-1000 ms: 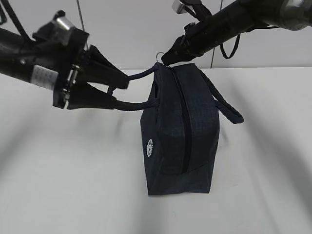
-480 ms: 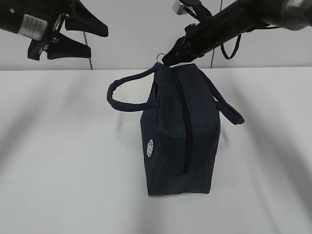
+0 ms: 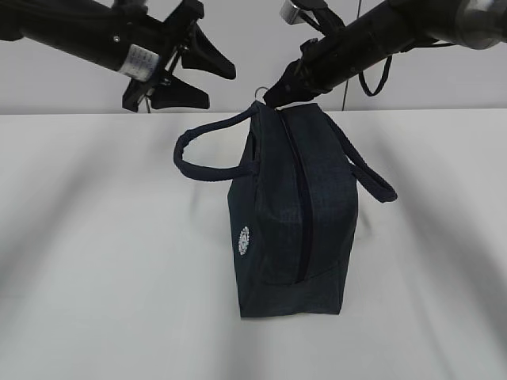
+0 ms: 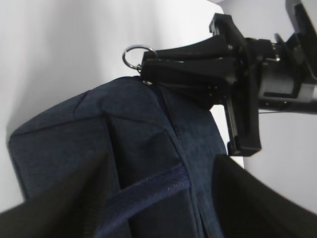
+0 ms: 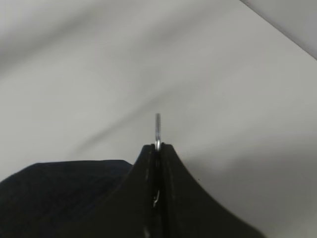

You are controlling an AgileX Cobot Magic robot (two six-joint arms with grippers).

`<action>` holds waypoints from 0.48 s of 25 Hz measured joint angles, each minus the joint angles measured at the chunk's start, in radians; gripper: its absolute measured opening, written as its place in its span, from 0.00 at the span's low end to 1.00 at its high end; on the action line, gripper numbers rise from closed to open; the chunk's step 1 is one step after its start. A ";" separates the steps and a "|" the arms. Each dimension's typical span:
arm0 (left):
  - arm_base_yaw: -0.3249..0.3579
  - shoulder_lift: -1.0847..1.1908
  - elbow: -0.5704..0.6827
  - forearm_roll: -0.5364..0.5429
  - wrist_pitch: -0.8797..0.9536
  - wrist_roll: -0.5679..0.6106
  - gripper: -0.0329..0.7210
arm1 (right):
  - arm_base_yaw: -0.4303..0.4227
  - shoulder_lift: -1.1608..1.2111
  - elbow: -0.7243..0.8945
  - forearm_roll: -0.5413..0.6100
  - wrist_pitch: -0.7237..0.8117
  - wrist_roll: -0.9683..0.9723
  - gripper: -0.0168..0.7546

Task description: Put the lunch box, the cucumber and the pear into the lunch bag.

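Since half a second ago the left gripper (image 3: 212, 81) has swung in from the upper left toward the bag's top, and a second ago it was open at the near handle (image 3: 207, 150), which now droops free. Its two fingers (image 3: 215, 55) stand spread apart with nothing between them, above and just left of the bag. In the left wrist view those fingers frame the bag's top from close above.

The right gripper (image 3: 273, 96) has not shifted; its fingers (image 4: 178, 67) are pressed together on the zipper pull at the top end of the bag, and the metal ring (image 4: 133, 55) sticks out just past the tips. The right wrist view shows the ring (image 5: 157, 130) edge-on, standing up from the closed tips.

One lunch bag (image 3: 289, 214) stands upright on the white table (image 3: 103, 261), navy, with a round logo (image 3: 243, 241) low on its left side. Its zipper (image 3: 303, 198) runs down the middle and looks closed, so what is inside cannot be seen. Two loop handles show: one arching out left, one (image 3: 372, 178) hanging right. One ring, two grippers.
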 joint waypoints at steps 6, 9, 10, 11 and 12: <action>-0.022 0.095 -0.094 0.003 -0.001 -0.043 0.64 | 0.000 0.000 0.000 -0.003 0.000 0.000 0.00; -0.043 0.120 -0.105 0.003 -0.003 -0.047 0.64 | -0.002 0.000 0.000 -0.004 0.000 0.000 0.00; -0.051 0.125 -0.106 0.003 -0.003 -0.047 0.64 | -0.002 0.000 0.000 -0.004 0.000 0.000 0.00; -0.058 0.126 -0.106 0.003 -0.003 -0.047 0.64 | -0.002 0.000 0.000 -0.006 0.001 0.000 0.00; -0.064 0.126 -0.106 0.003 -0.004 -0.047 0.64 | -0.002 0.000 0.000 -0.006 0.001 0.000 0.00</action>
